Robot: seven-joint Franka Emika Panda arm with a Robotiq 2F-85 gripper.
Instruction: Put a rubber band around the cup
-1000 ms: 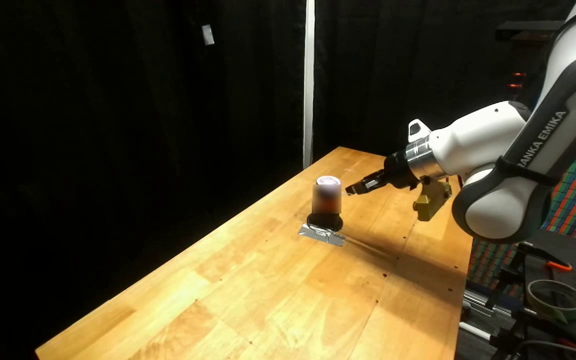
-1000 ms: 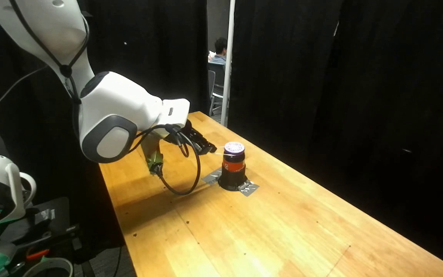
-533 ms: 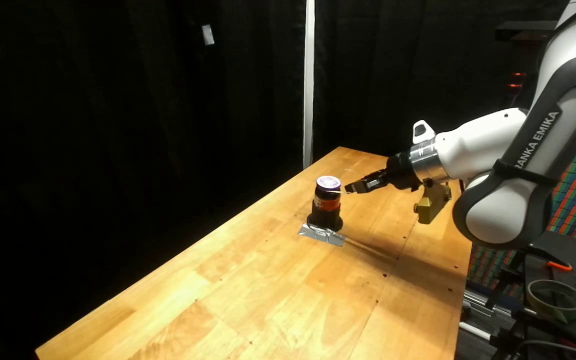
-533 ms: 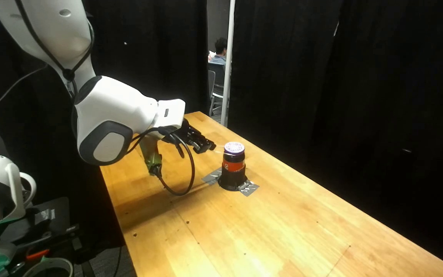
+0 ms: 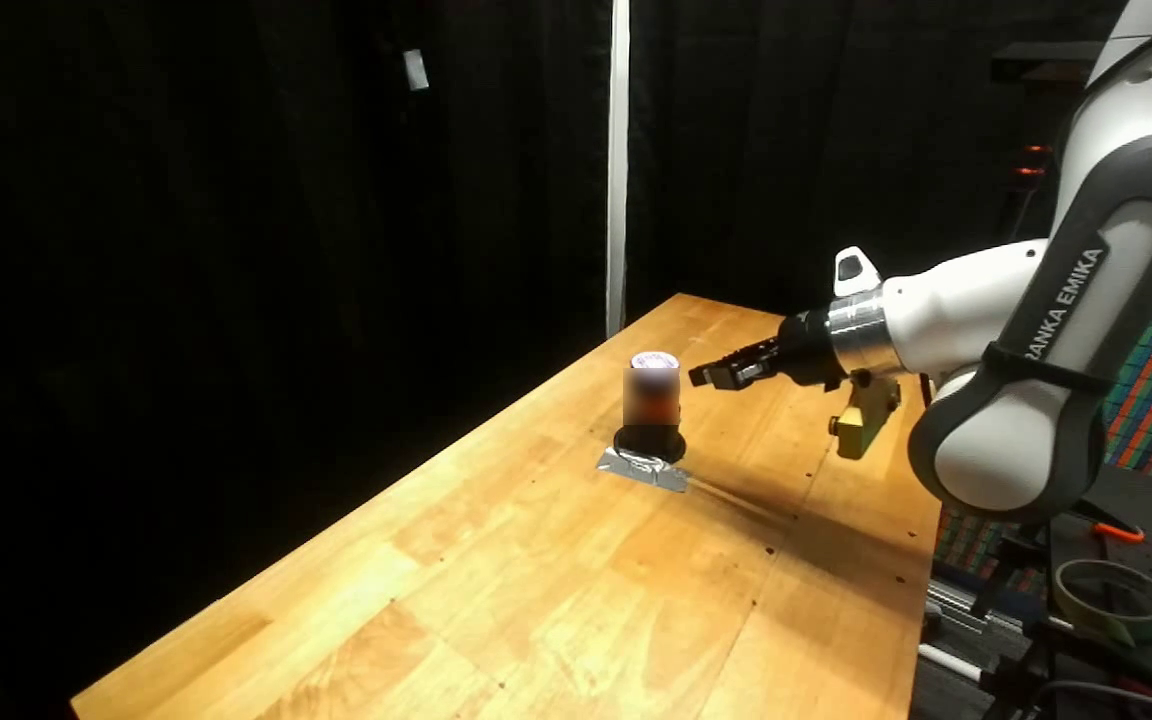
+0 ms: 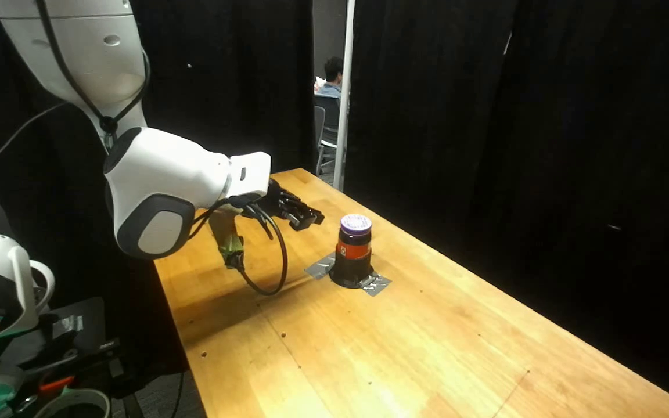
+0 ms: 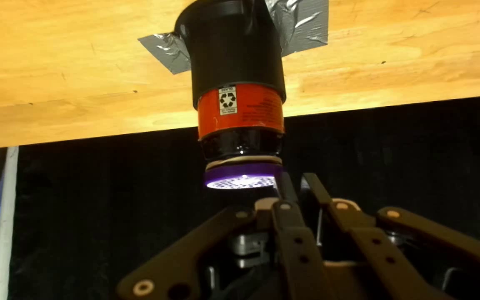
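The rubber band [image 7: 244,159] hugs the jar [image 7: 242,121] just under its purple lid [image 7: 240,179], at eleven o'clock from my slightly parted, empty fingers [image 7: 317,189] in the wrist view. Banding appears complete; only backing off seems left.

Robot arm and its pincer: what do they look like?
The Franka arm is rounded white with dark-grey panels, pale "EMIKA" lettering, a silvery wrist ring and a looping black cable. The pincer is dark, with slim, jointed fingers and round, pale pivots.

Black curtains [image 5: 186,300] flank a pale pole [image 5: 618,170] — a person [image 6: 331,87] beyond.
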